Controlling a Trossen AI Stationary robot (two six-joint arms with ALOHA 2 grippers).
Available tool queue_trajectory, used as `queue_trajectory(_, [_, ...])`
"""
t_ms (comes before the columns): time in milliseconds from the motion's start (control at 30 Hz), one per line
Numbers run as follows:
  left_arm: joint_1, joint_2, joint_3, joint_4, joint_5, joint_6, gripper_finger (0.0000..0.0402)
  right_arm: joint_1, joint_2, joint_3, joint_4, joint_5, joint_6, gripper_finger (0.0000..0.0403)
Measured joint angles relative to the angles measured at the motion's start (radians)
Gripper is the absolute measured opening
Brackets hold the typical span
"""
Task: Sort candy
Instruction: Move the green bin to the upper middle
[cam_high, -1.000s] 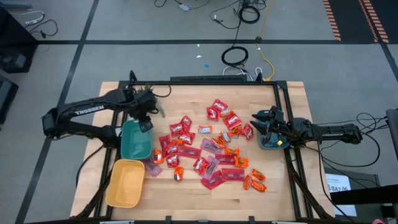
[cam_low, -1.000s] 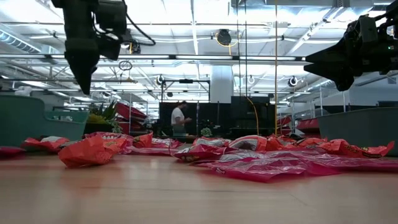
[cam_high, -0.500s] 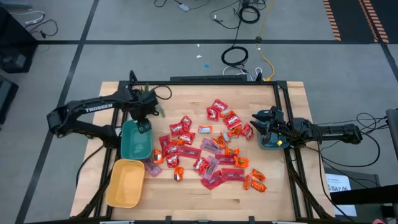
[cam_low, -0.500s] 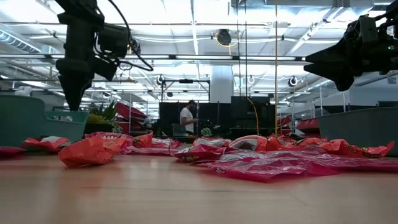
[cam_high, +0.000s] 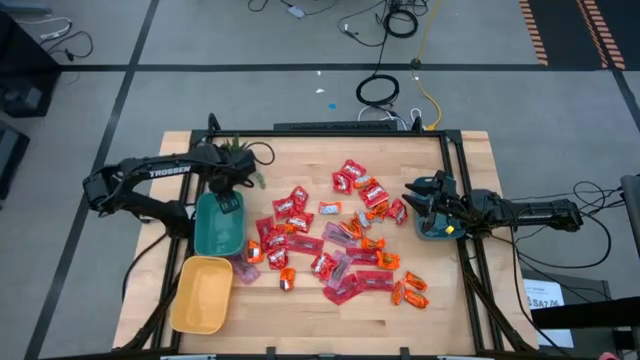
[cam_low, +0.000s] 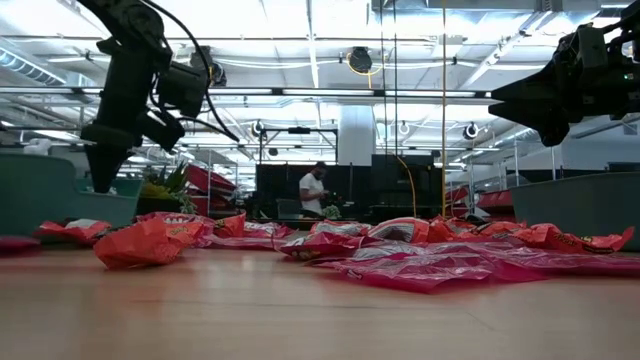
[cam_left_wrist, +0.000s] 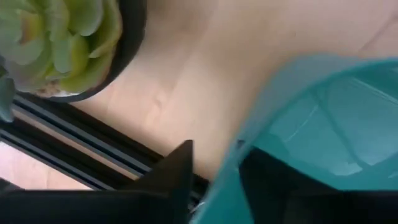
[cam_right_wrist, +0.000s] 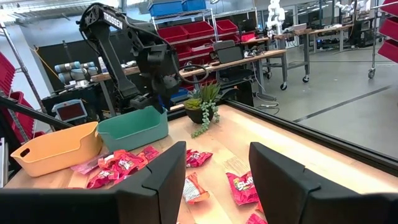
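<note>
The candy (cam_high: 340, 240), red and orange wrapped pieces, lies scattered over the middle of the wooden table. A teal bin (cam_high: 218, 228) stands at the table's left, and a yellow bin (cam_high: 202, 293) stands nearer the front. My left gripper (cam_high: 230, 203) points down at the teal bin's far rim (cam_left_wrist: 249, 134). It is open, with one finger outside the bin (cam_left_wrist: 177, 174) and the other inside it. My right gripper (cam_high: 410, 195) waits open and level at the table's right side, touching nothing. My left gripper comes from above and stands astride the teal bin's far rim (cam_left_wrist: 227, 177), one finger inside and one outside. A strip of table shows between the outer finger and the rim. Whether the inner finger touches the wall I cannot tell.
A small potted green plant (cam_high: 240, 150) stands just beyond the teal bin, close to my left gripper. Another teal bin (cam_high: 432, 232) sits under my right arm. The table's black frame rail (cam_high: 350, 130) runs along the far edge. A person (cam_low: 313, 190) stands far off in the room.
My left gripper has come down toward the teal bin's far rim and has tipped to point more steeply down. The candy and both bins lie as before. The person in the room has walked to the right.
</note>
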Motion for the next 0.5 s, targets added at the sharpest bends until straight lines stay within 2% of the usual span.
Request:
queue_trajectory(67, [-0.001,0.0,0.001,-0.004,0.0,0.006,0.0044,0.0,0.0,0.0,0.0,0.0,0.0,0.0169])
queue_trajectory(133, [-0.001,-0.001,0.001,-0.011,0.009,0.005,0.0016,0.0,0.0,0.0,0.0,0.0,0.0,0.0169])
queue_trajectory(233, [-0.001,0.0,0.02,-0.029,0.014,-0.022,0.0011,0.0,0.0,0.0,0.0,0.0,0.0,0.0169])
queue_trajectory(500, [-0.018,-0.006,0.217,-0.328,0.021,-0.132,0.0008,0.0,0.0,0.0,0.0,0.0,0.0,0.0169])
